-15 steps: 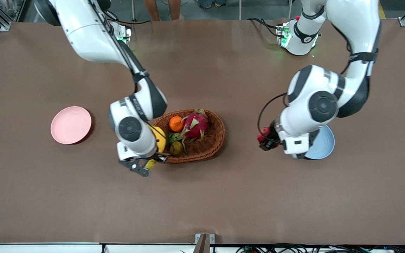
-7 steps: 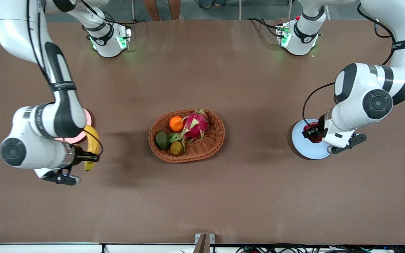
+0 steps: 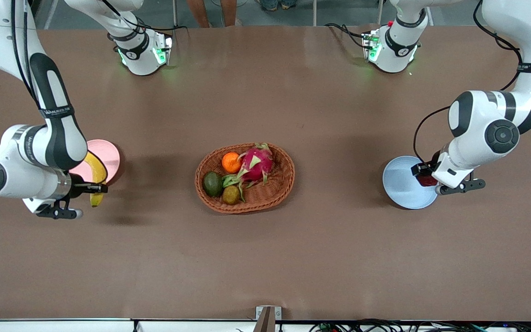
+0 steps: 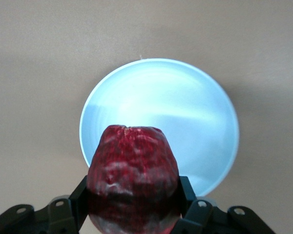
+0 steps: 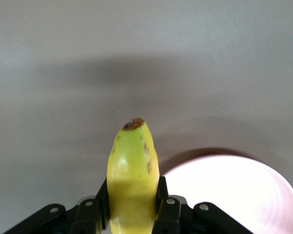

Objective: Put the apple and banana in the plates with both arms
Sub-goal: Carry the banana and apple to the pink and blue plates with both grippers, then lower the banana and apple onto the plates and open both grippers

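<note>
Spanning the view, matte brown counter [image 3: 265, 258], left hand [image 3: 424, 177] pinching apple [image 4: 133, 180] over blue plate [image 3: 401, 186], right hand [image 3: 91, 188] pinching banana [image 3: 96, 177] over pink plate [image 3: 107, 154], wicker basket [image 3: 280, 184] at centre, pink plate at its 9 o'clock, blue at 3.

The scene is evenly and brightly lit from above, and soft, blurred shadows are cast on the brown table [image 3: 265, 258] beneath each arm and beside the wicker basket [image 3: 284, 177]. A pale sheen is seen on the table toward the robots' bases, where green glow from the base lights is spilled, and a white glare streak is carried across the blue plate [image 4: 195, 112]. In the right wrist view the pink plate [image 5: 244, 195] is washed out nearly to white, and the tabletop is rendered soft and without texture.
</note>
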Controlling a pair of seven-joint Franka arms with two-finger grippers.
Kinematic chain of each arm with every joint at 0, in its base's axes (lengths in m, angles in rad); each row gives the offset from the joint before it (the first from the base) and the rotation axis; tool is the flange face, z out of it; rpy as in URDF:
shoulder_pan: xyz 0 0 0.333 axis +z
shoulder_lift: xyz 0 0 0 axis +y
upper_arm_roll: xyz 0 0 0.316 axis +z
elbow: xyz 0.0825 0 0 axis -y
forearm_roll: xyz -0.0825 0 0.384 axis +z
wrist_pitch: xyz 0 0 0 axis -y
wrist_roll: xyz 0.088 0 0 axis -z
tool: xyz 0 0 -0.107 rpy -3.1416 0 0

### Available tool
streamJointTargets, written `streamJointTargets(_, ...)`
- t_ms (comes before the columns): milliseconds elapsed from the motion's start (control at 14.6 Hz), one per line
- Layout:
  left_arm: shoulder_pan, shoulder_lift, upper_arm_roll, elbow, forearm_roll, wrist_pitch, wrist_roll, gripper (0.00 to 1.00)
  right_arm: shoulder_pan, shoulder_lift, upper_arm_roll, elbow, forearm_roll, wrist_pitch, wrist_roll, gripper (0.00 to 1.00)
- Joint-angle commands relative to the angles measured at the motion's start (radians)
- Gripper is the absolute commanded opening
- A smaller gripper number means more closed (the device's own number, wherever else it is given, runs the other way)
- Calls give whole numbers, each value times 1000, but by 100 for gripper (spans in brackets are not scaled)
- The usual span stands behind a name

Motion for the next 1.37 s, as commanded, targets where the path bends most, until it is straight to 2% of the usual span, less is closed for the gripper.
streamJointTargets(0,11,11,-11,-42,28,93,38,29,-49,-78,20,-203,-16,150,-66,0)
streamJointTargets(206,8,62,-12,-37,28,155,53,29,-112,-75,22,-248,-15,197,-155,1)
streamJointTargets(549,5,108,-12,-25,43,173,53,30,-132,-72,22,-268,-13,200,-169,3)
streamJointTargets(686,5,111,-11,-23,43,173,53,33,-134,-70,22,-266,-10,200,-169,19)
streamJointTargets(754,8,114,-12,-23,45,173,51,35,-134,-69,22,-265,-9,200,-169,45)
streamJointTargets(823,10,119,-12,-23,45,173,53,52,-134,-69,22,-260,-9,199,-168,91)
streamJointTargets(891,10,114,-12,-22,45,172,51,76,-134,-69,22,-254,-9,193,-168,100)
streamJointTargets(960,8,108,-12,-20,45,169,50,96,-132,-69,20,-248,-9,189,-168,100)
streamJointTargets(1029,7,91,-14,-17,43,161,41,100,-131,-70,20,-239,-9,183,-169,100)
streamJointTargets(1166,10,30,-14,-11,43,132,45,100,-131,-73,20,-166,-10,119,-168,100)
streamJointTargets(1303,18,-56,-14,34,43,-19,53,100,-126,-75,20,-45,-18,-43,-165,100)
